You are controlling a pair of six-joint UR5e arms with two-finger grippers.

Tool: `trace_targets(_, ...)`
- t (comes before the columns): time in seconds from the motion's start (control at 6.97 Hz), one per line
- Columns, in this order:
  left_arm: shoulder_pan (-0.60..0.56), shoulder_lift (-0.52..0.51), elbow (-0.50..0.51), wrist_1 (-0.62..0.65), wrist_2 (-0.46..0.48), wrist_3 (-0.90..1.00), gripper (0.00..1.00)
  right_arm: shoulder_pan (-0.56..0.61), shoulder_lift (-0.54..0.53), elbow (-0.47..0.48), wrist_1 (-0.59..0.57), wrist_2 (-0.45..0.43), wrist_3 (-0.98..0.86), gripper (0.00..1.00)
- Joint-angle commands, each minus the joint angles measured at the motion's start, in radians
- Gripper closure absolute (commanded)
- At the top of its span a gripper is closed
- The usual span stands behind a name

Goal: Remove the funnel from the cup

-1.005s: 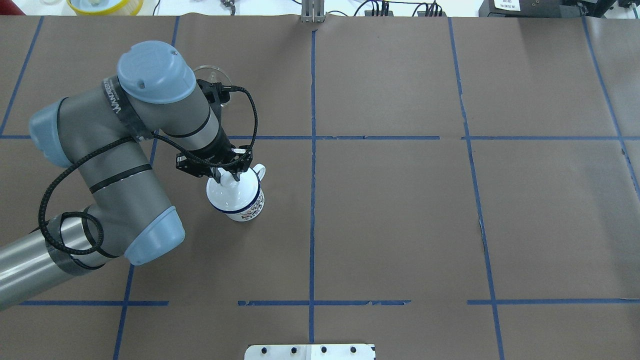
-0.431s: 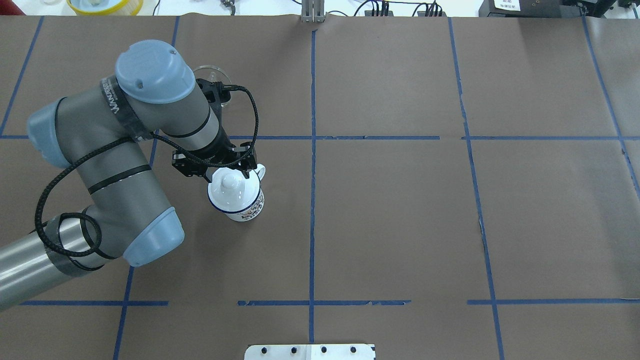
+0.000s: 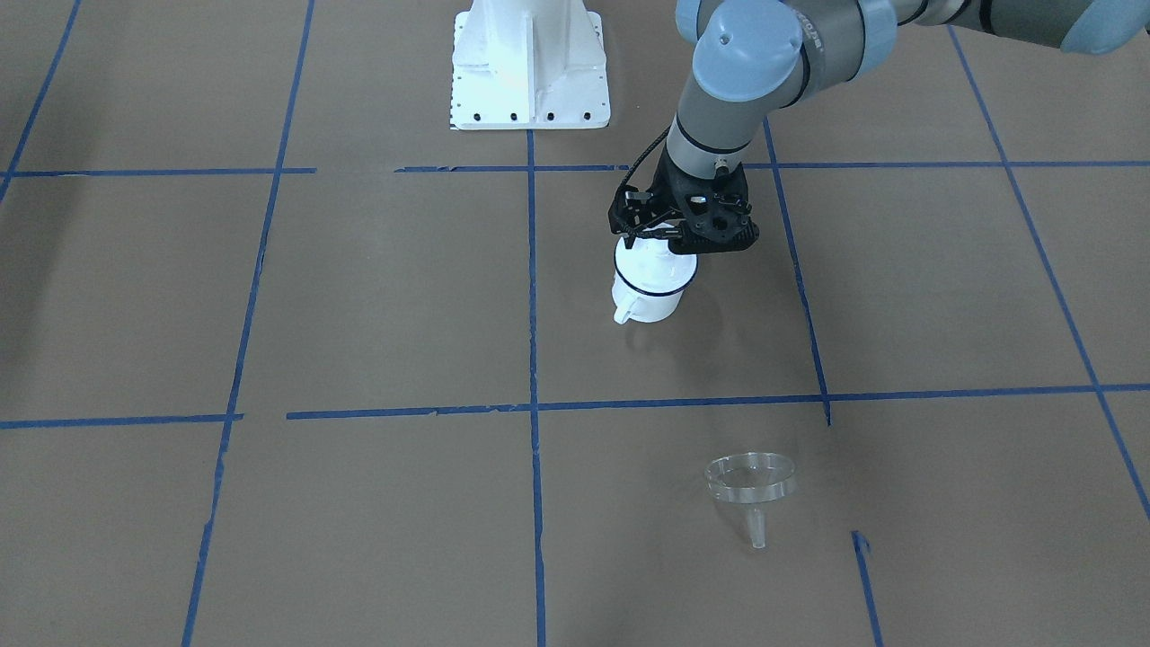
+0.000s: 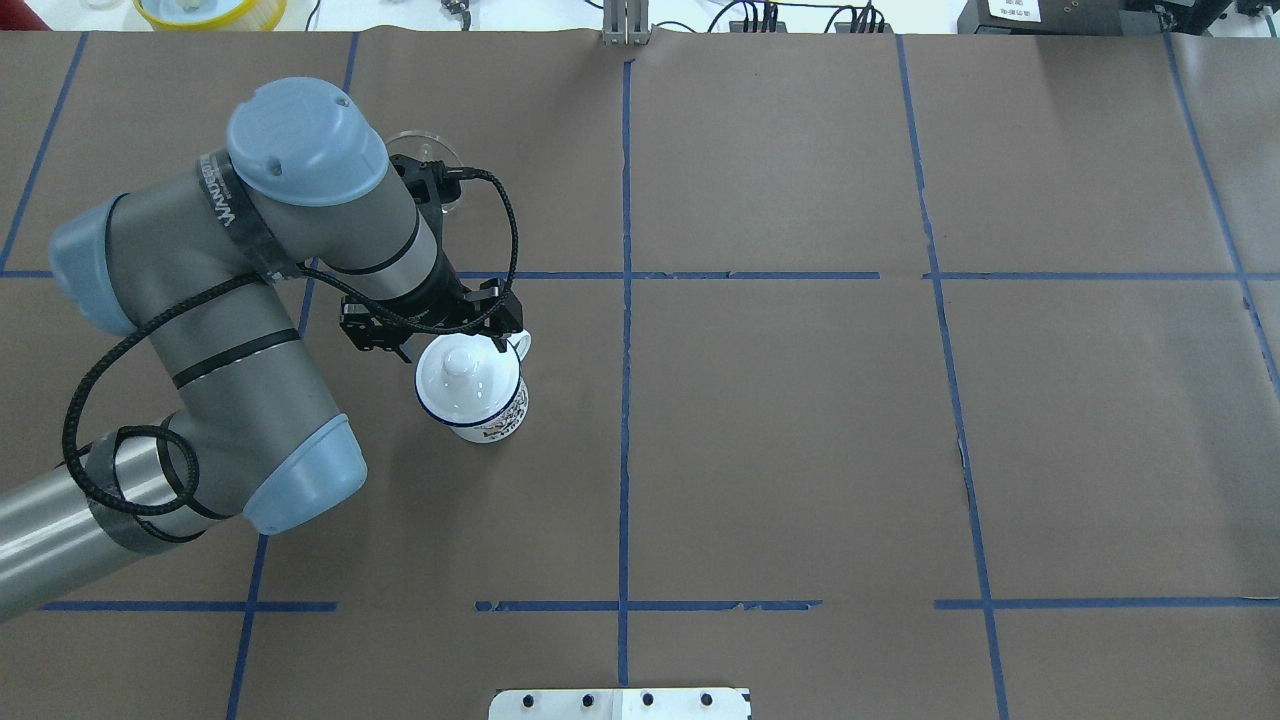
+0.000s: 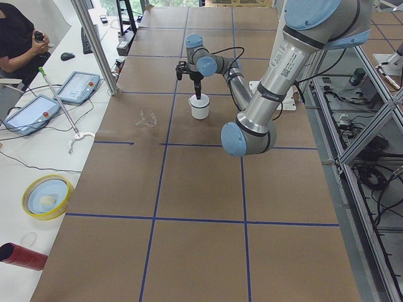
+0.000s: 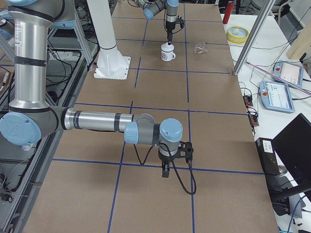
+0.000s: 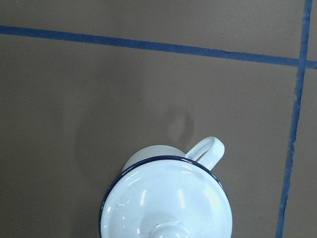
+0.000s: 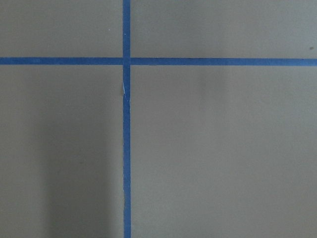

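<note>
The cup (image 4: 490, 415) is a white mug with a dark blue rim. It stands upright left of the table's middle with a white knobbed lid (image 4: 462, 375) on it. It also shows in the front view (image 3: 649, 296) and the left wrist view (image 7: 205, 151). The clear funnel (image 3: 750, 481) lies apart on the paper beyond the cup, partly hidden behind my left arm in the overhead view (image 4: 425, 150). My left gripper (image 4: 449, 347) is open and empty, just above the lid. My right gripper (image 6: 165, 172) hangs over bare paper far from the cup; it is open and empty.
The white robot base plate (image 3: 530, 63) stands at the near table edge. A yellow bowl (image 5: 47, 196) and a red cylinder (image 5: 22, 257) lie off the paper on the robot's left. An operator and tablets (image 5: 75, 85) are beyond the far edge.
My left gripper was around the lid's knob; it has lifted off. The lid and cup have stayed in place.
</note>
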Motion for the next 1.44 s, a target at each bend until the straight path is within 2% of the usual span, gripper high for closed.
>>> trace_targets(0.0,-0.002,0.009,-0.050,0.000,0.024,0.006,0.00,0.000,0.000,0.000,0.000,0.000,0.000,0.00)
trace_targets(0.14,-0.014,0.028,-0.078,0.000,0.029,0.009,0.00,0.000,0.000,0.000,0.000,0.000,0.000,0.00)
trace_targets(0.29,-0.060,0.063,-0.146,0.000,0.049,0.023,0.00,0.000,0.000,0.000,0.000,0.000,0.000,0.00)
trace_targets(0.43,-0.133,0.077,-0.188,0.003,0.054,0.114,0.00,0.000,0.000,0.000,0.000,0.000,0.000,0.00)
trace_targets(0.72,-0.236,0.150,-0.175,0.003,0.051,0.460,0.00,0.000,0.000,0.000,0.000,0.000,0.000,0.00)
trace_targets(1.15,-0.446,0.216,-0.020,-0.040,0.020,0.930,0.00,0.000,0.000,0.000,0.000,0.000,0.000,0.00)
trace_targets(1.29,-0.547,0.262,0.058,-0.128,-0.082,1.010,0.00,0.000,0.000,0.000,0.000,0.000,0.000,0.00)
